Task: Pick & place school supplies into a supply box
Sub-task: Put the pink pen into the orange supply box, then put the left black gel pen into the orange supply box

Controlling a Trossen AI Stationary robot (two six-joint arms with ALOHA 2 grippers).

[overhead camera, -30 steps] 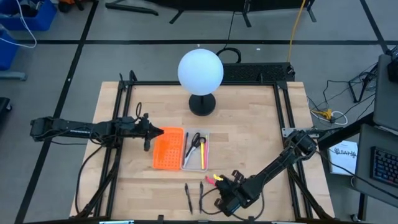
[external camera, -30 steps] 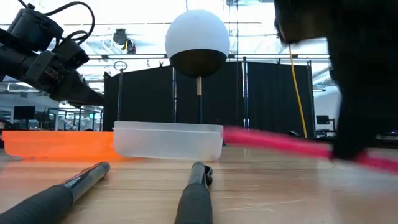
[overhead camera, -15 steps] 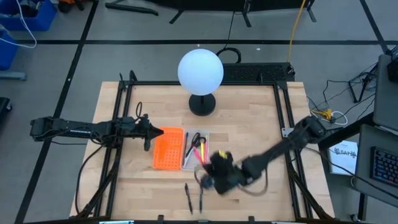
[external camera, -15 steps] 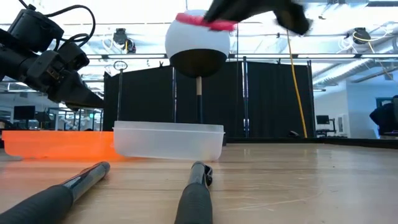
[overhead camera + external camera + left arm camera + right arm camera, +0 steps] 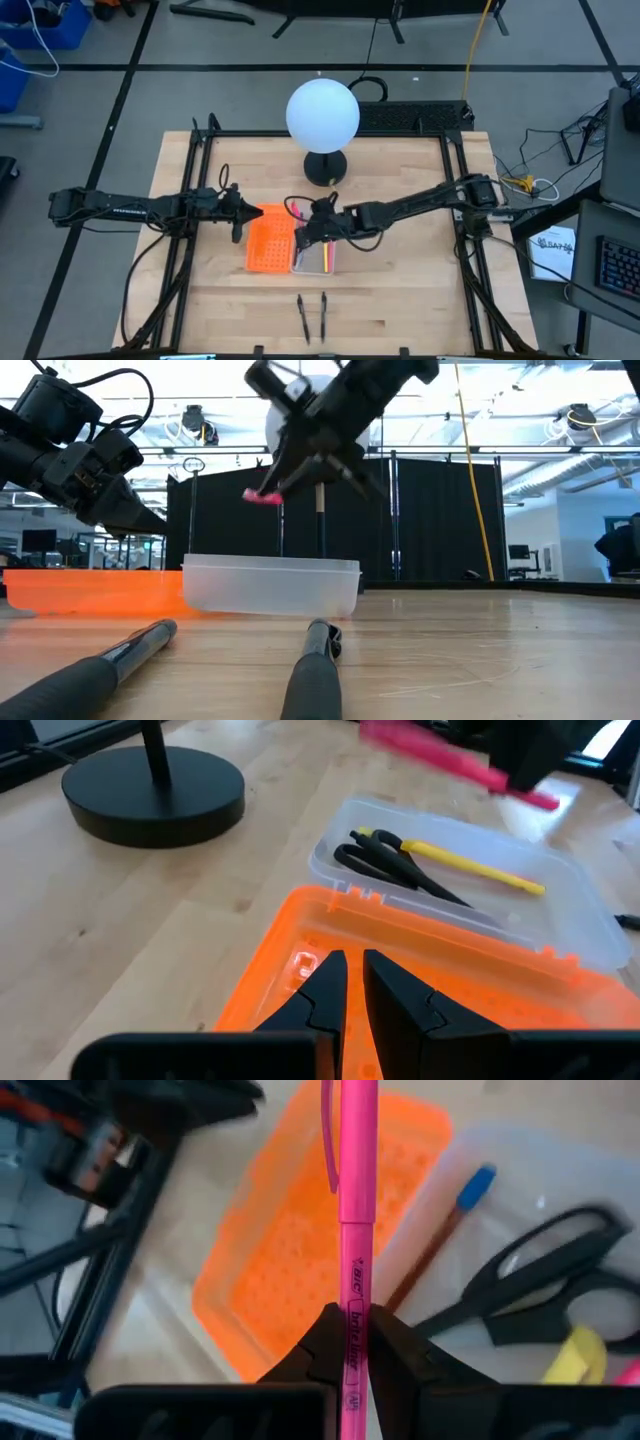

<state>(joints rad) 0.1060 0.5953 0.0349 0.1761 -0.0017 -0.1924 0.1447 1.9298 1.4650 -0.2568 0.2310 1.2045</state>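
The supply box lies open on the table: its orange half (image 5: 268, 242) and its clear tray (image 5: 316, 262). In the tray lie dark-handled scissors (image 5: 395, 862), a yellow pen (image 5: 480, 868) and a brown pencil (image 5: 440, 1240). My right gripper (image 5: 312, 230) hangs above the box, shut on a pink pen (image 5: 357, 1210). My left gripper (image 5: 353, 965) hovers over the orange half's left end (image 5: 90, 592), its fingers a narrow gap apart. Two dark pens (image 5: 302, 318) (image 5: 323, 315) lie flat on the table near its near edge. My right gripper pinches the pink pen between its two fingers at the printed stretch of the barrel (image 5: 356, 1315), near one end. The pen stands across the fingers. It is lifted clear above the box and tilts, with its free clip end (image 5: 262, 497) raised.
A white globe lamp (image 5: 322, 115) stands on a black base (image 5: 325, 167) just beyond the box. Black metal frame rails (image 5: 200, 135) run along the table's sides. Bare wood lies to the right of the box and along the near edge.
My right gripper has risen from the table's near edge with the pink pen and swung toward the far left, ending above the box. The pen has come up off the table with it and now lies across the gripper above the box.
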